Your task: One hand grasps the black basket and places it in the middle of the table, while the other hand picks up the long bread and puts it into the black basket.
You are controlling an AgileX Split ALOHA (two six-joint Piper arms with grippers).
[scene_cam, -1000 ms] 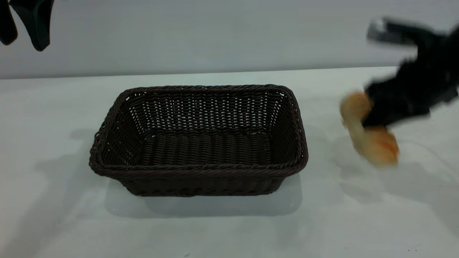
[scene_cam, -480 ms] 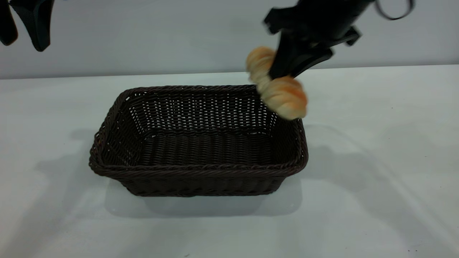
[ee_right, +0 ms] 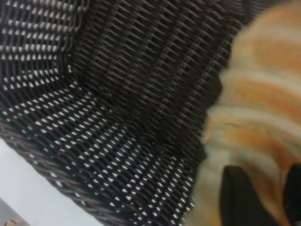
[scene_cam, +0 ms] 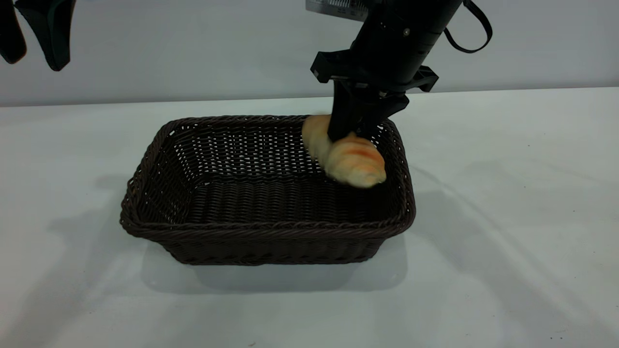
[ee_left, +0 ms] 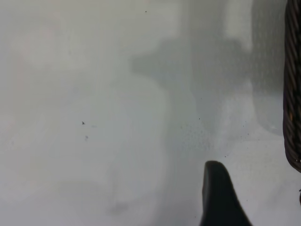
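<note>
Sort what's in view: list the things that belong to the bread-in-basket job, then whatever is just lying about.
Part of the job:
- black basket, mid-table
- long bread, being let go inside the basket's right end
- right gripper, opening to let go of the bread
- left gripper, raised at the far left
- table

Lying about:
- nothing else visible

No text, label or number legible — nothing readable.

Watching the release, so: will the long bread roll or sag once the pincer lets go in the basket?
The long bread likely stays stiff: it holds its shape, just being let go by the right pincer. Its rounded, ridged body might roll slightly, but the black basket walls should contain it.
</note>
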